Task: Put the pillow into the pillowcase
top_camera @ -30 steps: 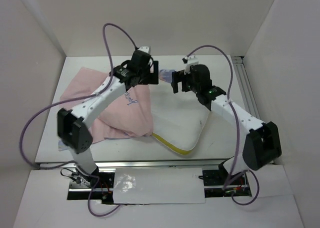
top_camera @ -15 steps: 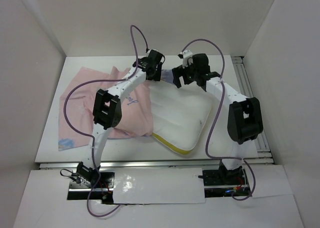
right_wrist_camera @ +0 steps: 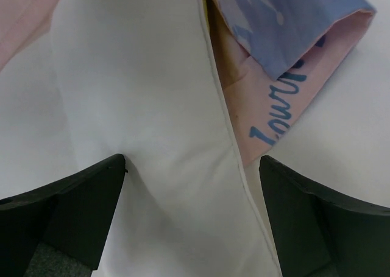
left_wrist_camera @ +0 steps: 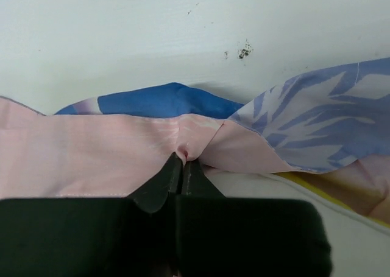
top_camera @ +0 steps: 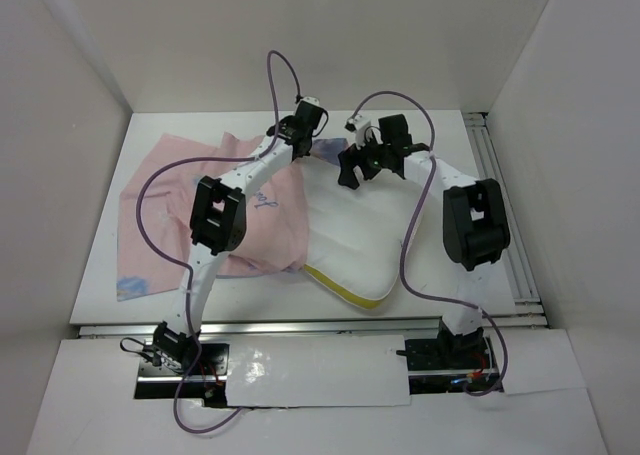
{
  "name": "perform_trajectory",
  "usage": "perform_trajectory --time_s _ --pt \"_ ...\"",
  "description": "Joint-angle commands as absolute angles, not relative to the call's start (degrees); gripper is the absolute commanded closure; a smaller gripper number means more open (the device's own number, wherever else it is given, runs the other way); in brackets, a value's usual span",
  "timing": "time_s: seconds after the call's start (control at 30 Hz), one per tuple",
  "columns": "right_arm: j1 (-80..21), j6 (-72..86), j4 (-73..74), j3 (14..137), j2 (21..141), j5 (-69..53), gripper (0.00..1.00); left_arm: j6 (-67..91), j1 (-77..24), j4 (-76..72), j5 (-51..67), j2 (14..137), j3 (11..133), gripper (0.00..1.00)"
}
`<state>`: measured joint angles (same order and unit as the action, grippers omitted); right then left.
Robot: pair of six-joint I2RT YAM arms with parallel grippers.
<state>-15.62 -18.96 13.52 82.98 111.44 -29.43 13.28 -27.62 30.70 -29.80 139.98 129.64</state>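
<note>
Progress is judged as early-to-middle, honestly. Nearest the arm bases, the pillow's yellow strip [top_camera: 345,287] is seen fully exposed on the desk [top_camera: 260,297], and most of the pillow [top_camera: 365,230] is uncovered, so nothing close to finished.

The pillowcase [top_camera: 170,190] is spread pink side up on the left, with its right part draped over the pillow's left side. Whether that corner is actually inside the opening can't be told.

Farther back, the right pincer [right_wrist_camera: 192,161] is held wide open over the pillow's white fabric, with nothing gripped. At the far edge, the left pincer [left_wrist_camera: 183,161] is clamped tight on a bunched fold of the pink hem, with blue print shown behind it.

Left to do, as judged: the opening has to be pulled down over the whole pillow.
</note>
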Motion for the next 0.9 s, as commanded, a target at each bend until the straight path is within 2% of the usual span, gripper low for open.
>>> perform_trajectory --time_s 0.0,0.07,0.13,0.17,0.2,0.23,0.3,0.43,0.53,0.67,0.87 --pt "-16.8 -20.0 16.0 86.9 114.9 -33.0 0.03 11.7 -27.6 28.4 -30.1 140.4 130.1 1.00" --pt "-17.6 -20.8 18.1 88.2 116.7 -33.6 0.11 11.7 -27.6 28.4 -28.1 139.3 130.6 1.00" --pt "-19.1 -22.2 22.0 91.0 119.1 -32.5 0.48 11.7 -27.6 27.7 -25.7 138.0 130.6 1.00" --pt "-19.7 -22.9 22.8 91.9 119.1 -30.4 0.75 11.1 -27.6 26.9 -23.2 136.5 130.6 1.00" --pt "-20.6 -22.2 22.2 91.9 119.1 -29.0 0.95 11.1 -27.6 26.9 -22.3 135.7 130.6 1.00" --pt "-20.6 -21.5 19.6 91.4 118.1 -27.7 1.00 11.1 -27.6 26.4 -21.1 134.8 130.6 1.00" --pt "-22.2 -21.4 17.4 88.6 115.4 -26.3 1.00 11.1 -27.6 25.8 -18.5 131.9 129.9 1.00" --pt "-24.6 -22.0 5.6 78.9 100.5 -24.7 1.00 10.5 -30.3 25.1 -15.2 125.4 127.4 1.00" --pt "-26.0 -22.1 3.0 73.4 91.6 -24.2 1.00 10.5 -33.4 26.4 -14.1 120.8 125.6 1.00" --pt "-28.1 -21.5 -3.0 67.6 82.2 -25.4 1.00 9.9 -38.1 26.4 -12.3 111.6 122.0 1.00" --pt "-30.1 -16.4 -15.6 60.3 73.1 -25.4 1.00 11.2 -43.7 27.1 -8.4 106.6 120.9 1.00"
